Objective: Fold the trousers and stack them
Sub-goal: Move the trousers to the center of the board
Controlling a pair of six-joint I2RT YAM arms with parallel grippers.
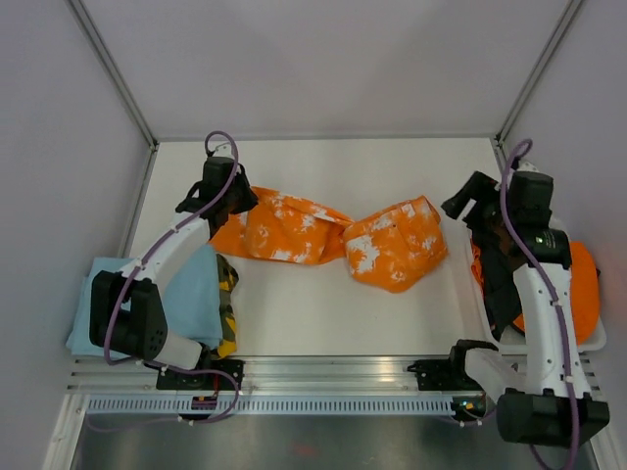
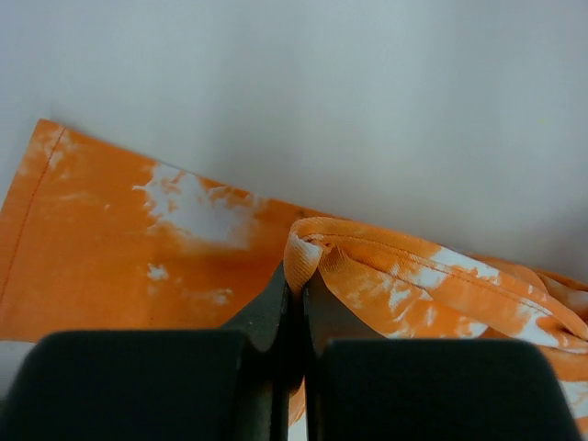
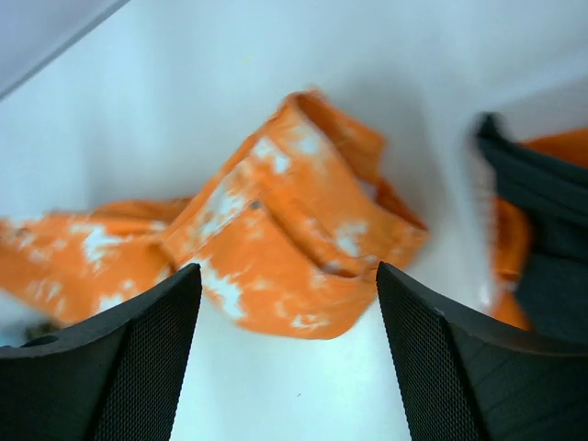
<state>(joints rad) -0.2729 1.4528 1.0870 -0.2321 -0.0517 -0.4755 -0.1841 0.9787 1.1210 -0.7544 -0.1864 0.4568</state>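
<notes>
Fold looks partial, stacking not yet done; bright orange white-blotched fabric trousers (image 1: 333, 235) lie bunched on white table (image 1: 323, 323); left tool (image 2: 296, 283) clamps their seamed edge; right tool (image 3: 287, 276) wide, empty.

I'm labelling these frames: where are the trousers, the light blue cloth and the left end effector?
trousers (image 1: 392, 245), top view, the bunched part.
light blue cloth (image 1: 193, 296), top view, bare middle.
left end effector (image 2: 296, 289), left wrist view, between shut fingertips.
</notes>
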